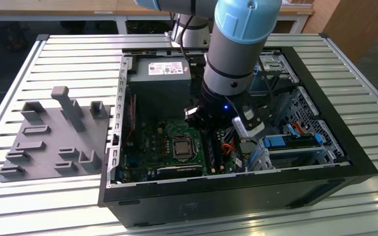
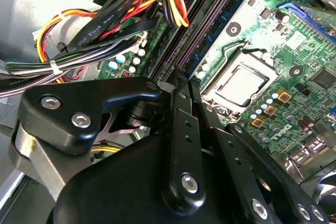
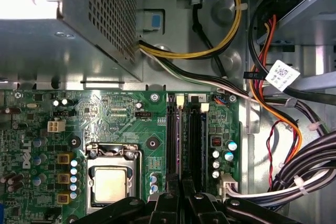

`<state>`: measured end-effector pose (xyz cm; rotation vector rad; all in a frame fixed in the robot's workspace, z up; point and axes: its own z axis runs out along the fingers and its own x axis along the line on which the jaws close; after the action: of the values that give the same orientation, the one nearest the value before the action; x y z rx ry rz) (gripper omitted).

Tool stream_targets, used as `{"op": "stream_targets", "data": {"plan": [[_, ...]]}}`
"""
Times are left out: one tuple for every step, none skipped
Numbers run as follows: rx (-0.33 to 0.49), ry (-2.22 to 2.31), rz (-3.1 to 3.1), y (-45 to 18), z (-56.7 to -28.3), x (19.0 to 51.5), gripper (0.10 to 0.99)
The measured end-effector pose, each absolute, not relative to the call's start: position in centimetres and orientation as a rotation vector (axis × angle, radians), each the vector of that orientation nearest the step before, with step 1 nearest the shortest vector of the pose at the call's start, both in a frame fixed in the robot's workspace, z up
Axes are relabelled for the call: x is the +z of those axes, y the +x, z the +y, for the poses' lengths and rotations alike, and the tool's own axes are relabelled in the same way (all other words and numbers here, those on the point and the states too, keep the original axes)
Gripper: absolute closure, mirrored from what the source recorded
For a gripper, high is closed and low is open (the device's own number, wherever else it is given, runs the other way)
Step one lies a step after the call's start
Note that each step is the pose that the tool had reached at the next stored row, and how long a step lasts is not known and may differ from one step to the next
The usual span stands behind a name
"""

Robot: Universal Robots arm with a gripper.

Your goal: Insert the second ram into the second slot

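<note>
The arm [image 1: 238, 44] comes down steeply from above into an open computer case [image 1: 346, 164] that lies on its side on the slatted tabletop [image 1: 64, 54]. Its grey forearm leans slightly toward the exterior view's left, and its wrist is sunk below the case's rim. The gripper [image 1: 212, 124] hangs low over the green motherboard [image 1: 151, 147], between the grey power supply [image 1: 157, 83] and the drive bay on the exterior view's right. In the first wrist view the gripper [image 2: 184, 81] [image 3: 181, 192] points straight along the pair of long black memory slots [image 3: 195, 135], its tip right at their near end. The second ram [image 2: 216, 24] shows as a thin blue strip standing on edge in the slot on the side of the processor socket [image 2: 242, 85], running away from the gripper's tip. The jaws are closed, but whether they hold the stick, I cannot tell. A bundle of black, red and yellow cables [image 2: 89, 38] lies just beside the slots on the far side from the socket. A grey parts fixture [image 1: 51, 142] sits on the tabletop beside the case, on the exterior view's left.
</note>
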<state>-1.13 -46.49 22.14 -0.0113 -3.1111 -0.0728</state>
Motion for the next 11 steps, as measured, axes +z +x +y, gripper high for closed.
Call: {"op": "stream_targets", "data": {"plan": [[-0.073,-0.011,-3.111,-1.12,-46.5,22.11,0.949],[-0.073,-0.011,-3.11,-1.12,-46.52,22.08,0.949],[-0.073,-0.011,-3.109,-1.12,-46.53,22.05,0.949],[-0.073,-0.011,-3.109,-1.12,-46.54,22.02,0.949],[-0.073,-0.011,-3.108,-1.11,-46.55,21.99,0.949],[-0.073,-0.011,-3.108,-1.1,-46.55,21.93,0.949],[-0.073,-0.011,-3.108,-1.1,-46.55,21.88,0.949],[-0.073,-0.011,-3.107,-1.09,-46.56,21.84,0.949],[-0.073,-0.011,-3.107,-1.09,-46.56,21.81,0.949],[-0.074,-0.012,-3.107,-1.08,-46.56,21.8,0.949],[-0.074,-0.011,-3.107,-1.08,-46.56,21.8,0.949]]}}
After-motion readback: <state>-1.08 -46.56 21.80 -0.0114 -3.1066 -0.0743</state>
